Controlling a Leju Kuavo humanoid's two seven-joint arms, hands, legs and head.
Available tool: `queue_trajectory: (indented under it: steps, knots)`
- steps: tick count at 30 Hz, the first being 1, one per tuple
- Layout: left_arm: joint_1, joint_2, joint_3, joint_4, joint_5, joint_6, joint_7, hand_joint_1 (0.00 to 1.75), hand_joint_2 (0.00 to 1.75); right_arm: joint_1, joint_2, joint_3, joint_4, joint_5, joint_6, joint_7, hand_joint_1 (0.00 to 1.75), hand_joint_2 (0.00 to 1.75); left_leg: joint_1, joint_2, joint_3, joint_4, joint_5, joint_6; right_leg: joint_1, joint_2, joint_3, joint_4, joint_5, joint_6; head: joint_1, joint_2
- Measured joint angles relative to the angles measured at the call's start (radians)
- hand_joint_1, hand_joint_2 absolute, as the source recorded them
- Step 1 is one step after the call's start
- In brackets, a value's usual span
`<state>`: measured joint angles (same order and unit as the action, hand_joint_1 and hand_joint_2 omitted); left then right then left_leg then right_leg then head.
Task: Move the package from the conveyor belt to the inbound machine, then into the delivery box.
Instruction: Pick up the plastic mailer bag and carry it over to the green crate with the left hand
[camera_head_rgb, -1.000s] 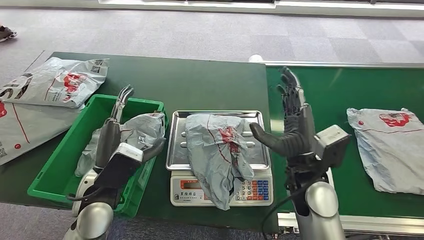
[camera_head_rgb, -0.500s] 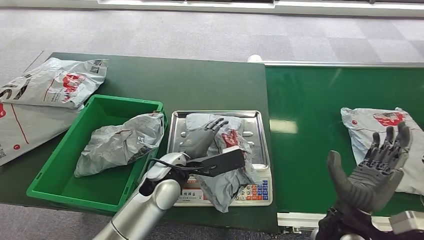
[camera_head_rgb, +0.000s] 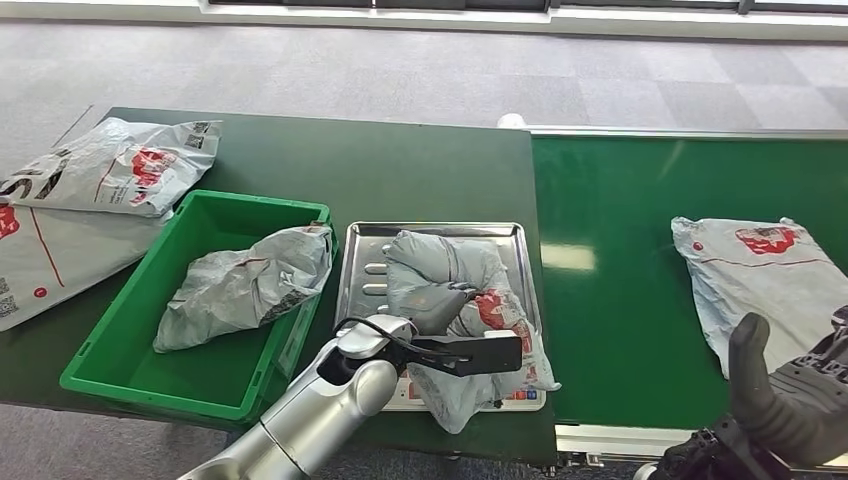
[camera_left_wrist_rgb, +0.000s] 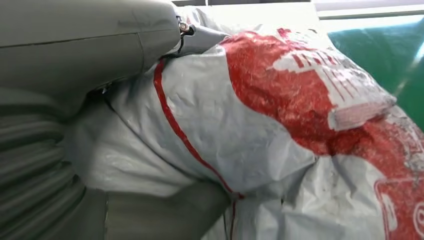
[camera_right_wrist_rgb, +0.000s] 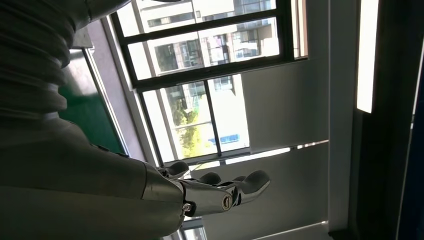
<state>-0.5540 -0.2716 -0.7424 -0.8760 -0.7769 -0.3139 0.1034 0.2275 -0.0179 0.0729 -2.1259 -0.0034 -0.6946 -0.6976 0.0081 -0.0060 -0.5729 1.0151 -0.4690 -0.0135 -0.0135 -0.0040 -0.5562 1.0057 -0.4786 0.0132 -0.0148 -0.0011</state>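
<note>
Head view: left robot hand (camera_head_rgb: 440, 305) grips the grey package (camera_head_rgb: 462, 300) on the scale tray (camera_head_rgb: 362, 262), next to the green bin (camera_head_rgb: 120, 340).
Left wrist: fingers (camera_left_wrist_rgb: 165, 212) pressed into package (camera_left_wrist_rgb: 280, 150).
Right wrist: right robot hand (camera_right_wrist_rgb: 220, 192) empty, fingers apart.

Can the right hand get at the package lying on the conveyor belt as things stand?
Probably yes. The right hand sits open at the near edge of the conveyor belt, just short of the package, with nothing between them.
</note>
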Motion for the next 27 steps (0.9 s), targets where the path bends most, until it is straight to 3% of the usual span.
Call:
queue_trajectory:
  steps: [5, 8, 13, 18, 22, 27]
  knots:
    - [-0.012, -0.004, -0.001, 0.016, 0.001, 0.019, -0.001, 1.75, 1.75, 0.0, 0.0, 0.0, -0.005, 0.0, 0.0, -0.001, 0.0, 1.75, 0.0, 0.0, 0.003, 0.0, -0.001, 0.001, -0.001, 0.0, 0.005, 0.0, 0.0, 0.001, 0.0, 0.0]
    - [-0.004, -0.002, 0.015, -0.007, 0.032, 0.081, -0.008, 1.75, 1.75, 0.001, -0.001, 0.0, -0.005, 0.0, 0.0, -0.001, 0.0, 1.75, 0.0, 0.0, 0.005, 0.0, -0.001, 0.001, -0.001, 0.0, 0.005, 0.0, 0.0, 0.001, 0.0, 0.0]
    - [0.046, 0.021, 0.126, -0.177, 0.175, 0.19, -0.032, 1.75, 1.75, 0.018, -0.009, 0.0, -0.005, -0.009, 0.007, 0.0, 0.0, 1.75, 0.0, 0.001, 0.0, 0.0, 0.002, 0.0, -0.001, 0.001, -0.001, 0.0, 0.001, 0.001, 0.0, 0.0]
    - [0.067, 0.052, 0.238, -0.374, 0.274, 0.223, -0.057, 1.75, 1.75, 0.041, -0.011, 0.0, -0.005, -0.005, 0.01, -0.001, 0.0, 1.75, 0.0, 0.0, -0.006, 0.0, 0.003, 0.0, 0.0, 0.001, -0.007, 0.001, 0.001, 0.001, 0.0, 0.0]
    - [0.075, 0.068, 0.285, -0.462, 0.294, 0.245, -0.074, 1.75, 1.75, 0.049, -0.011, 0.0, -0.005, -0.003, 0.008, -0.001, 0.0, 1.75, 0.0, 0.0, -0.008, 0.0, 0.003, 0.0, 0.0, 0.001, -0.01, 0.001, 0.001, 0.001, 0.0, 0.0]
    - [0.077, 0.122, 0.343, -0.577, 0.319, 0.362, -0.117, 1.75, 1.75, 0.072, -0.014, -0.001, -0.005, -0.013, -0.001, 0.001, 0.0, 1.75, 0.0, 0.001, -0.01, 0.0, 0.003, 0.0, 0.0, 0.002, -0.011, 0.001, 0.001, 0.001, 0.0, 0.0]
